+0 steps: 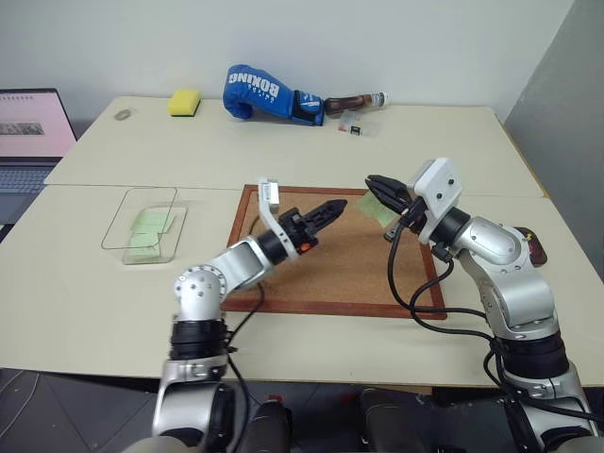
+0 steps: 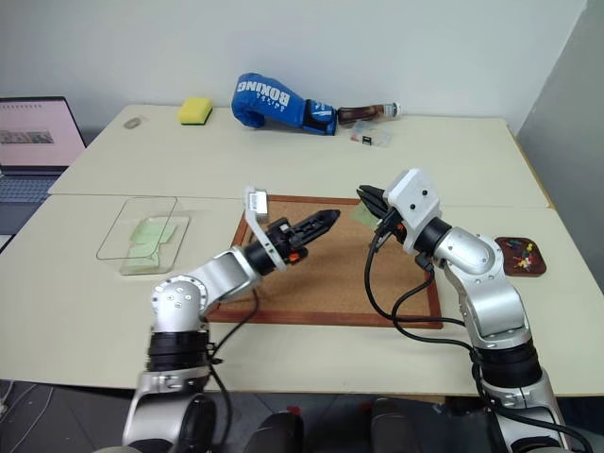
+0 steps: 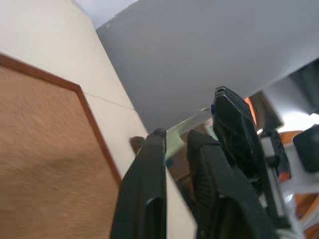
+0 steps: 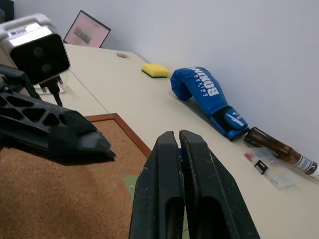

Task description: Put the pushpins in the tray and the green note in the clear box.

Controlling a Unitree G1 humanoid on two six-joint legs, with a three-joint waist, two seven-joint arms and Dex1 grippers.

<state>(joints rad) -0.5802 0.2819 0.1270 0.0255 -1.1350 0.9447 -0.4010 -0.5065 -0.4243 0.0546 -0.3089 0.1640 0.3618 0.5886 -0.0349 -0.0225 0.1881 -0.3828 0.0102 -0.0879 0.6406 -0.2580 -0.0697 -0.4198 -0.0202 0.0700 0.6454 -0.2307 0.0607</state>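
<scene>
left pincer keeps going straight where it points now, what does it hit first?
Most likely the right pincer and the green note by it: the left pincer points across the corkboard at them. Depth is unclear.

Big wood-framed corkboard [image 1: 335,260] lying flat mid tabletop [image 1: 283,151]. At the back edge w/ the wall: yellow sponge [image 1: 184,102], then a blue boxing glove [image 1: 269,94], then a brown bottle [image 1: 357,100] on its side right next to the glove's cuff. Small clear packet [image 1: 355,125] just in front of the bottle. Open laptop [image 1: 33,137] far left, screen lit.
</scene>
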